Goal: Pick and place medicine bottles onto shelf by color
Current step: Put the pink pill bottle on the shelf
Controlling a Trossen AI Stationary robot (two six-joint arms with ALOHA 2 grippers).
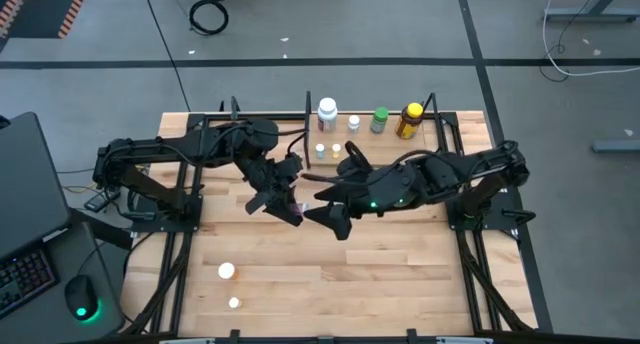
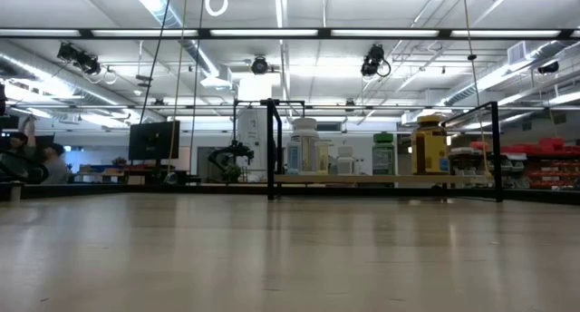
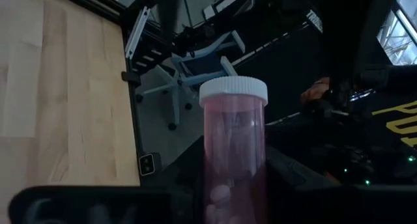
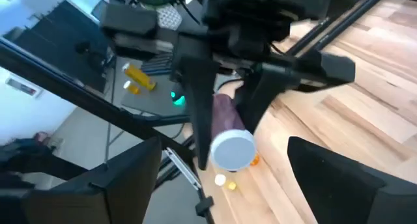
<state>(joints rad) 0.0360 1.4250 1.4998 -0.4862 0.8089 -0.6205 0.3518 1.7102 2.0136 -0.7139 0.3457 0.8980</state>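
My left gripper [image 1: 283, 204] hangs above the table's middle, shut on a pink see-through medicine bottle [image 3: 233, 152] with a white cap [image 4: 233, 150]. My right gripper [image 1: 326, 217] faces it from the right and is open. In the right wrist view its two fingers [image 4: 111, 185] stand wide apart on either side of the capped end, touching nothing. The shelf [image 2: 362, 179] stands at the table's far edge. On it are a white bottle [image 1: 327, 112], a green one [image 1: 379, 119], a brown yellow-capped one [image 1: 409, 120] and tiny ones [image 1: 336, 149]. My left gripper pinches the pink bottle's body [image 4: 225, 113] between its two fingers [image 4: 203, 120], behind the cap. The fingers lie roughly along the bottle, and the capped end sticks out past them toward the right gripper. The bottle is lifted clear of the table.
Two small white-capped bottles [image 1: 227, 271] [image 1: 234, 303] stand on the wooden tabletop near its front left. Black frame rails [image 1: 180, 254] run along the table's left and right sides. A laptop and a mouse [image 1: 82, 307] lie beyond the left edge.
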